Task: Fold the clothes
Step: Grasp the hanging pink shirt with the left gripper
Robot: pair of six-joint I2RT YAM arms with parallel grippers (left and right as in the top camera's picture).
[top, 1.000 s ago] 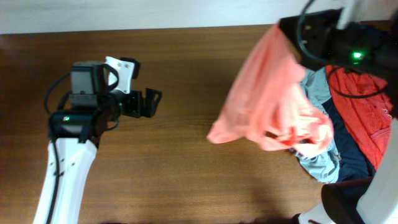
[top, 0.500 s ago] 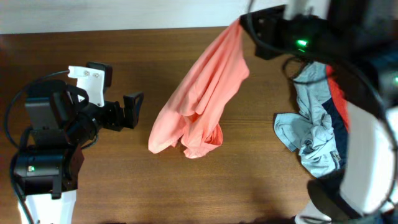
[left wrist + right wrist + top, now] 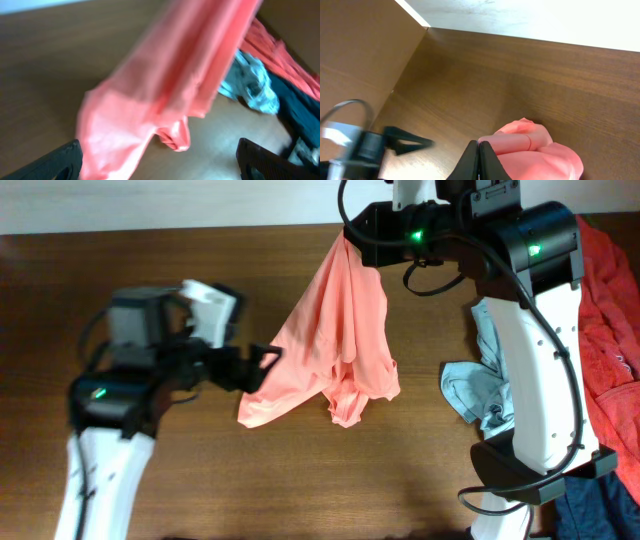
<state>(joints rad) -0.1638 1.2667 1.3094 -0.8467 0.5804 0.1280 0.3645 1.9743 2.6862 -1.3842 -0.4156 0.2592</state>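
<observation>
Salmon-pink soft fabric shirt (image 3: 340, 330): hangs by its upper end from the right gripper (image 3: 347, 238) near the far edge of the brown wooden table (image 3: 300, 480). The lower end is bunched on the tabletop.
Right gripper: jaws pressed together, clamped on the shirt.
Left gripper (image 3: 265, 366): jaws wide apart, holding nothing, at the shirt's lower left edge; contact cannot be told.
Pale grey-blue crumpled garment (image 3: 480, 390), red garment (image 3: 605, 330), navy garment (image 3: 600, 510): heaped at the table's right side, apart from the shirt.
</observation>
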